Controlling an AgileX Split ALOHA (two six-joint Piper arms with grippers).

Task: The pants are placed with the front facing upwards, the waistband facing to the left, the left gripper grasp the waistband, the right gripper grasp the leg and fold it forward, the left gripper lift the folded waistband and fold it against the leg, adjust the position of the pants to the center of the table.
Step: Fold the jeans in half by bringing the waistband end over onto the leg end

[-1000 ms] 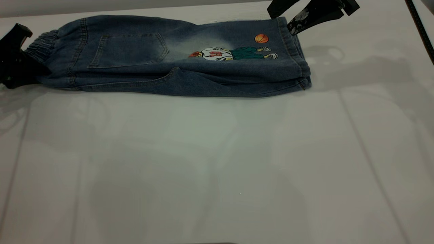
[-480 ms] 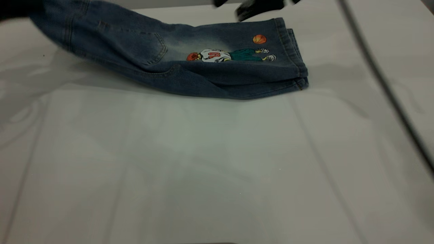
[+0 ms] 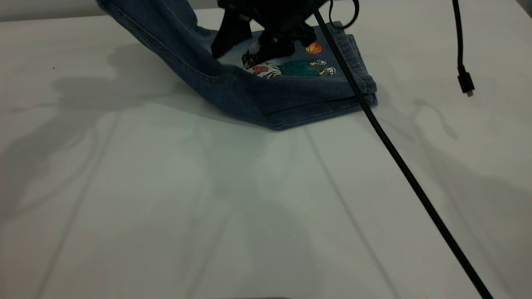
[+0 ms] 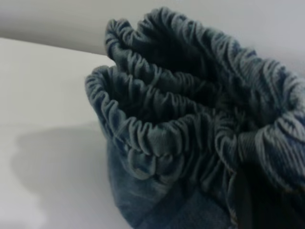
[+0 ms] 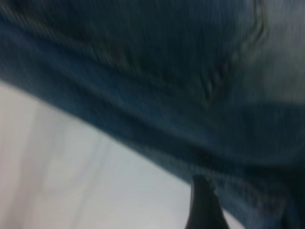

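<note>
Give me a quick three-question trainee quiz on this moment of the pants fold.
1. True or false: the waistband lies flat on the table.
2. Which end of the pants rests on the table? A: the hem end. B: the waistband end. C: neither.
3. Fill in: the right gripper is at the cartoon print, its jaws ___.

Key: 1 false, it is raised in the air. 2 A. 3 open.
</note>
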